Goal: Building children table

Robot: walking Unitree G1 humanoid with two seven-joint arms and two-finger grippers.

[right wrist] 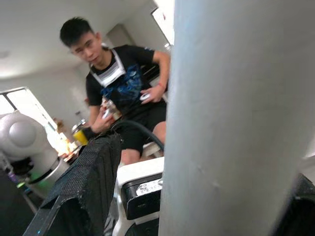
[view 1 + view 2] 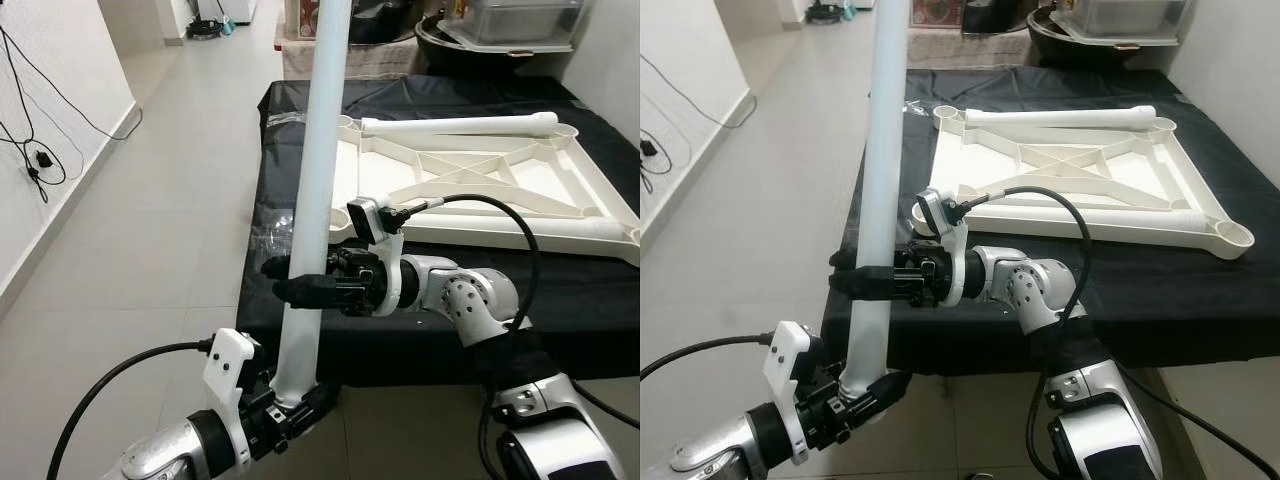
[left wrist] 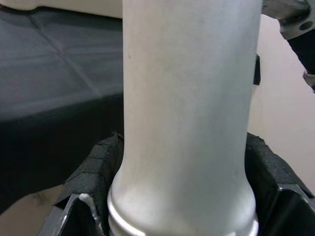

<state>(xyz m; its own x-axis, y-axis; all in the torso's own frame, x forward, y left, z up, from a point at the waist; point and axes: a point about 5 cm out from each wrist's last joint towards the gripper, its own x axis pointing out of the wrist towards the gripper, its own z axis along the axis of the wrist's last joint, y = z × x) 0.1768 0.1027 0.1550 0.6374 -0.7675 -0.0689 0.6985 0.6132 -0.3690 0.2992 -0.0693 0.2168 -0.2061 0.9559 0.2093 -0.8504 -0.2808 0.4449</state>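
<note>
A black-draped table is carrying the upturned white tabletop frame, ribs showing, with a socket at each corner; one loose leg is lying across the frame's far edge, and another is lying along its near edge; in front of the table's near left corner both arms are holding a third long white leg roughly upright, so the step in hand looks like carrying a leg toward its socket; the next move is likely calling for swinging it over the near left socket and seating its end squarely. The left gripper is pinching the leg's flared bottom end, while the right gripper is loosely around it partway up, fingers on either side. The left wrist view is giving what the head views are not, the collar of the leg wedged tight between padded fingers; the right wrist view is looking past the leg at a seated person holding something small.
</note>
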